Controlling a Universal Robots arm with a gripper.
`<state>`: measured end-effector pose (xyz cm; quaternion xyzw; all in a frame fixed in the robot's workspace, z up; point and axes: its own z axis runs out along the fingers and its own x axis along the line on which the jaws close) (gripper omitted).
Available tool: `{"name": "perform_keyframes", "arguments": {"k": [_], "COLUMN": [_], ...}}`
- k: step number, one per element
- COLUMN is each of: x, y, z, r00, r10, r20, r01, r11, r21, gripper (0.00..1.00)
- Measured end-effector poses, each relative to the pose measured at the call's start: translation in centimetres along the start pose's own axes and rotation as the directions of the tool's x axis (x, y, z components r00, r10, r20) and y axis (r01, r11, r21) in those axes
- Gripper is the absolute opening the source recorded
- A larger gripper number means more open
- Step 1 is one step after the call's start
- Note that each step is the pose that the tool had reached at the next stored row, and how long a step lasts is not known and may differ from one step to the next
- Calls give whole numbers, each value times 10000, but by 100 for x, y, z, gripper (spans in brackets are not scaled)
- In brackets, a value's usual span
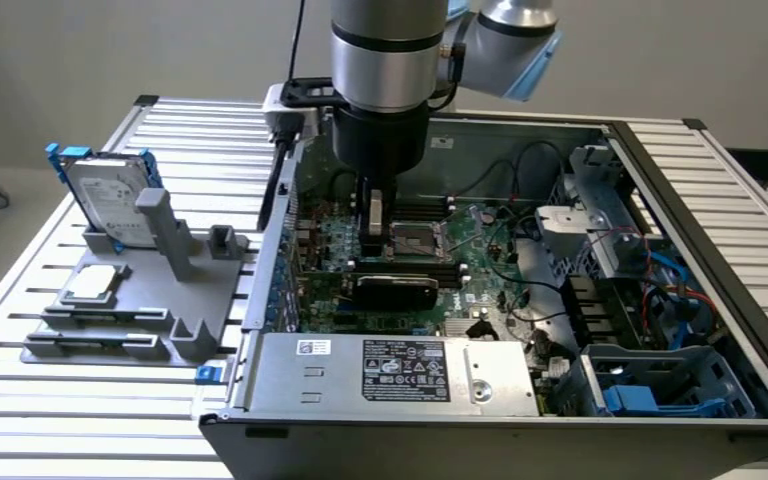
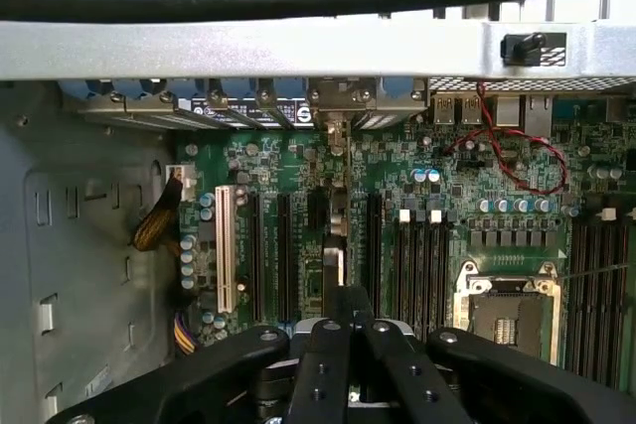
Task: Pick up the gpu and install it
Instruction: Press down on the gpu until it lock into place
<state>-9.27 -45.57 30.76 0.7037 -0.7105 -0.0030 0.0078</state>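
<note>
The gpu [image 1: 395, 290], a short card with a black rounded cover, stands on edge among the expansion slots of the motherboard [image 1: 491, 270] inside the open computer case. My gripper [image 1: 377, 250] hangs straight down just above its upper edge, fingers shut together. In the wrist view the shut gripper [image 2: 350, 297] sits over the card, which I see edge-on as a thin strip [image 2: 333, 250] running toward the rear brackets. Nothing wide sits between the fingers. I cannot tell whether the tips touch the card.
The empty CPU socket [image 1: 411, 240] and black memory slots [image 2: 422, 265] lie beside the card. A power supply [image 1: 398, 372] fills the case front. Drive cages and cables [image 1: 624, 300] crowd the exterior view's right. A hard drive with blue rails [image 1: 104, 190] stands in a grey holder outside.
</note>
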Motion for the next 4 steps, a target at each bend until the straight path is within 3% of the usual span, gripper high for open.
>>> {"name": "perform_keyframes", "arguments": {"k": [4], "x": [0], "y": [0], "z": [-2], "r00": [10000], "r10": [0], "r20": [-1], "r01": [0], "r11": [10000], "r21": [0], "gripper": [11]}}
